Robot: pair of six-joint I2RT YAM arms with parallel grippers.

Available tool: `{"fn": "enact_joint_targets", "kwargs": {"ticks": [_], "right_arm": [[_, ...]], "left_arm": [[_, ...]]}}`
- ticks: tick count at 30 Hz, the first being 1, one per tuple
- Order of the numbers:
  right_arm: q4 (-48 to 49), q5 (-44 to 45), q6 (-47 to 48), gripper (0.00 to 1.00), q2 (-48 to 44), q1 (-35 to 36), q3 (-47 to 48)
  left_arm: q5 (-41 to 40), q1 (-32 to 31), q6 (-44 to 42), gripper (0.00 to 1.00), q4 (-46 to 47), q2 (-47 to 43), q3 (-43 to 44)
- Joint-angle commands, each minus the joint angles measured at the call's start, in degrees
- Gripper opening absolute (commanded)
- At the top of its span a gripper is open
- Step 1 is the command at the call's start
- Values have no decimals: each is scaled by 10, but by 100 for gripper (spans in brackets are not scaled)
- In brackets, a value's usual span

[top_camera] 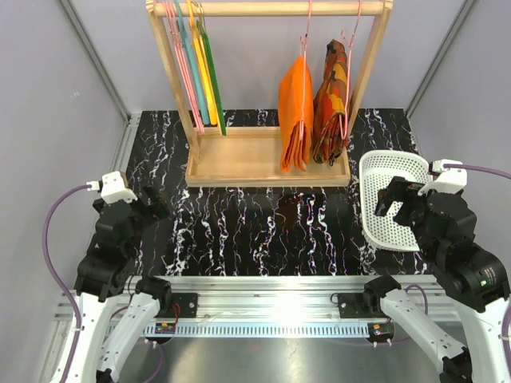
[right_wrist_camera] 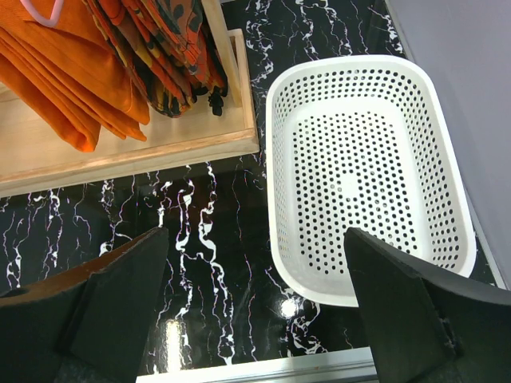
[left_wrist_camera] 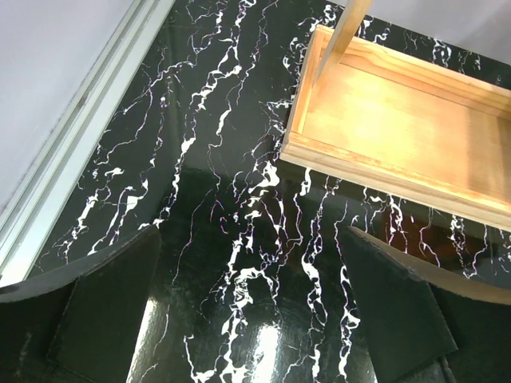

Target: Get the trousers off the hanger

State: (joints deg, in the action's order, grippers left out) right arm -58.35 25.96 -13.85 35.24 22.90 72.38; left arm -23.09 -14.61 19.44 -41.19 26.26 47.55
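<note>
The plain orange trousers (top_camera: 295, 112) hang folded over a thin pale pink hanger (top_camera: 306, 40) on the wooden rack's rail, right of middle; their lower folds also show in the right wrist view (right_wrist_camera: 64, 72). My left gripper (top_camera: 152, 201) is open and empty, high over the black marble table at the left, far from the rack. My right gripper (top_camera: 391, 199) is open and empty at the right, over the near edge of the white basket. In both wrist views the fingers (left_wrist_camera: 112, 311) (right_wrist_camera: 407, 311) stand wide apart with only table or basket between them.
A patterned orange-red-brown garment (top_camera: 331, 100) hangs on another pink hanger right of the trousers. Several pink, teal, yellow and green hangers (top_camera: 196, 64) hang at the rack's left end. The rack's wooden base tray (top_camera: 239, 155) lies behind mid-table. A white perforated basket (top_camera: 387, 171) lies at the right.
</note>
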Motion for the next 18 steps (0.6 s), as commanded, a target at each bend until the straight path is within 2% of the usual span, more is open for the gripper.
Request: {"fn": "enact_joint_targets", "kwargs": {"ticks": [1,6,10,13,14,18], "right_arm": [[22,8,3,99,-2,3,14],[17,-7,-7,100,11,3,12],[19,-8,-20,99,13,2,8],[22,1,-23,99,13,3,7],[22,1,-23,99,14,4,7],[27,-39,-24,99,11,3,1]], "left_arm": [[12,1,15,99,8,10,38],[79,1,25,99,8,29,83],[150,1,17,99,11,63,174],[233,1,10,99,30,102,229],[286,1,11,99,34,130,275],[435,-5,58,99,90,203,367]]}}
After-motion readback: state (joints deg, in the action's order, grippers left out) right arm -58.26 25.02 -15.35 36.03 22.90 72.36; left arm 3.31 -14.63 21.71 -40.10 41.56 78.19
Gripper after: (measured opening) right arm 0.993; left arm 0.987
